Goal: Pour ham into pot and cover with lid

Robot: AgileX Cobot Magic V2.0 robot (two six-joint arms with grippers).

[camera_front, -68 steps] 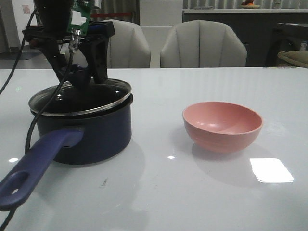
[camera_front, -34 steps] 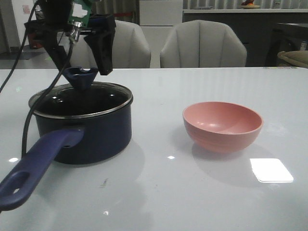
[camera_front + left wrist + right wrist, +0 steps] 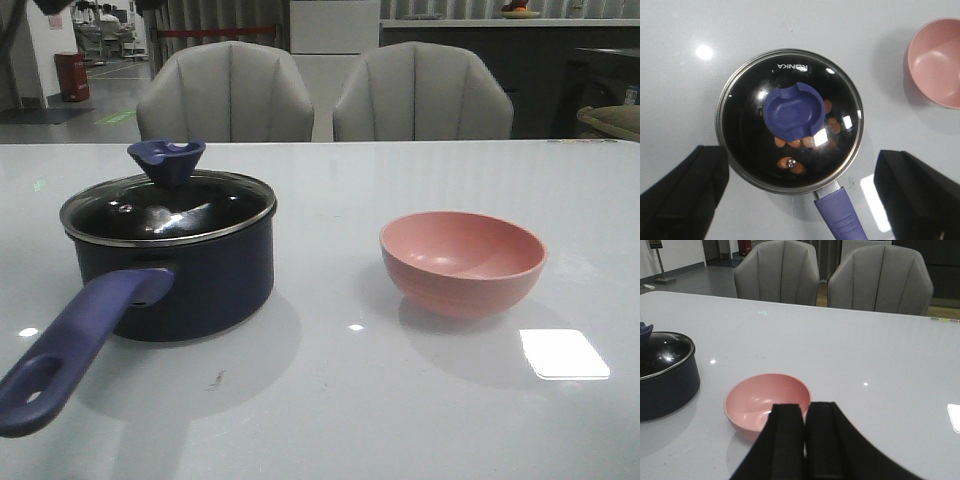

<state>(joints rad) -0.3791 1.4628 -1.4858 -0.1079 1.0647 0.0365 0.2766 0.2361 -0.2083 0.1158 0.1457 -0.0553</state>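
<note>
The lid (image 3: 168, 207) now sits flat on the pot (image 3: 175, 270), its metal rim seated all round the pot's edge, where a second ago it hung tilted with the left claw gripping the knob. That claw (image 3: 800, 195) has since let go and risen clear: in the front view it is gone from above the pot, and in the left wrist view its two fingers (image 3: 682, 192) stand spread wide apart, high over the lid, touching nothing. The knob (image 3: 794, 113) shows free between them.

Through the glass the ham (image 3: 805, 142) lies as a few orange chunks on the pot's black floor, partly hidden under the knob. The pink bowl (image 3: 462, 262) stands on the desk (image 3: 400, 400) well apart from the pot, on the side away from the pot's handle (image 3: 75, 345), and looks empty.

The right claw (image 3: 804, 440) hangs well away from the bowl, its fingers pressed together with nothing between them.

Ham inside and lid seated, the task looks complete; only withdrawing the arms seems left.
</note>
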